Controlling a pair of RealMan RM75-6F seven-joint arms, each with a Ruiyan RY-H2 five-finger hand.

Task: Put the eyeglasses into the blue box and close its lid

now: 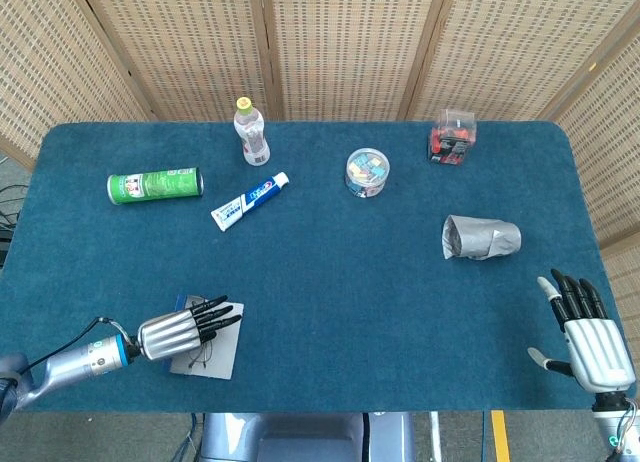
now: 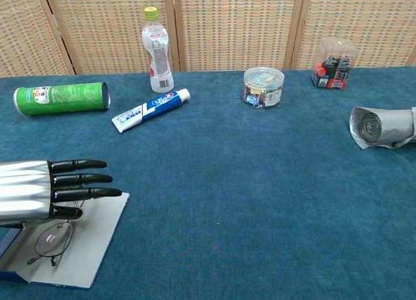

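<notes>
The thin wire-framed eyeglasses (image 2: 53, 240) lie on the pale inner face of the open flat blue box (image 2: 91, 251), at the near left corner of the table. One oval lens is plain in the chest view, and the frame's long axis runs roughly toward and away from me, slightly slanted. The box lid is open and lies flat.

My left hand (image 2: 39, 191), silver-backed with black fingers (image 2: 81, 178), hovers over the box, palm down, three fingers straight, slightly apart and pointing to my right, the index finger bent down. Whether its thumb touches the glasses I cannot tell; the hand covers that part. My right hand (image 1: 583, 334) hovers at the near right edge, palm down, fingers spread and holding nothing.

The table carries a dark blue napped cloth (image 1: 340, 262). Beyond the box, well apart: a green cylindrical canister (image 1: 155, 186) on its side, a white-and-blue toothpaste tube (image 1: 250, 200) lying slanted, an upright clear plastic bottle with a yellow-green cap (image 1: 251, 132), a round clear tub of coloured clips (image 1: 366, 172), a clear square box of red and black items (image 1: 452, 136), and a crumpled grey roll (image 1: 481, 238) on its side.
</notes>
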